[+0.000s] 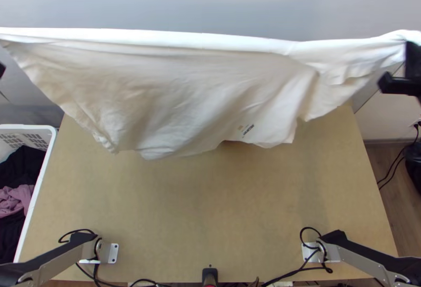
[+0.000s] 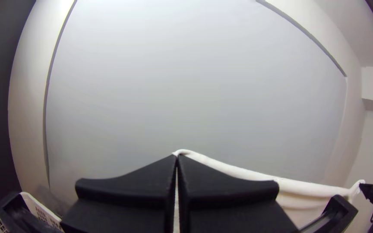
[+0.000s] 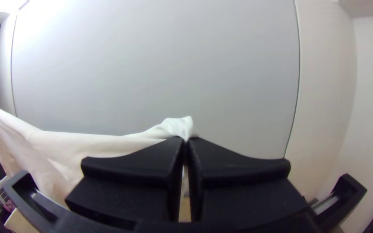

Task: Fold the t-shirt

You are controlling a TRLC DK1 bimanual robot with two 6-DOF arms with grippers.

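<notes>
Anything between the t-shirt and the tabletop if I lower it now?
Nothing visible stands between the t-shirt, held up by the left claw and right claw, and the table. The white basket is beside the table. What the cloth hides, I can't tell.

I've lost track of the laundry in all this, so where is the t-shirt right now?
In the top view, the t-shirt hangs stretched over the far part of the table, held between both grippers.
</notes>
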